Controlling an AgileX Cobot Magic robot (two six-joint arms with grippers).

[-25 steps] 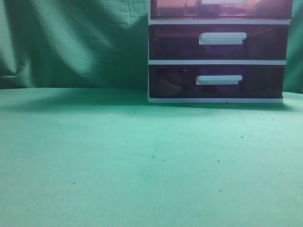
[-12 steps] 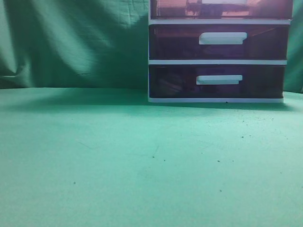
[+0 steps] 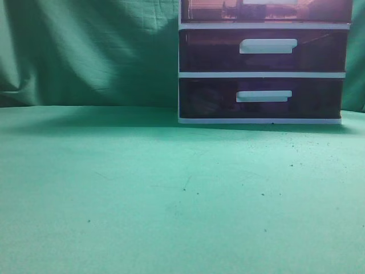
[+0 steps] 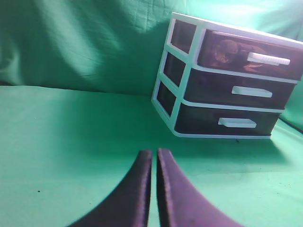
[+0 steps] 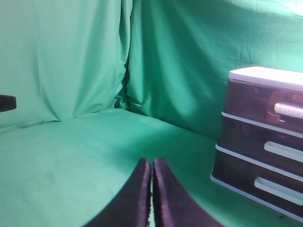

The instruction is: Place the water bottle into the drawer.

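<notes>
The drawer (image 3: 265, 10) is the top one of the white-framed unit and sits closed, cut off by the top edge of the exterior view. It also shows in the left wrist view (image 4: 251, 54) and the right wrist view (image 5: 265, 101). A dark rounded shape (image 4: 226, 49) shows through its translucent front; I cannot tell what it is. No water bottle is plainly in view. My left gripper (image 4: 154, 152) is shut and empty, low over the cloth, well short of the unit. My right gripper (image 5: 151, 161) is shut and empty, in front of the unit, off toward its right side.
The two lower drawers (image 3: 262, 51) (image 3: 262, 98) are closed. Green cloth (image 3: 171, 188) covers the table and hangs as a backdrop behind. A dark object (image 5: 7, 101) pokes in at the left edge of the right wrist view.
In the exterior view the dark shapes behind the top drawer's front have shifted slightly. Nothing else has moved.
</notes>
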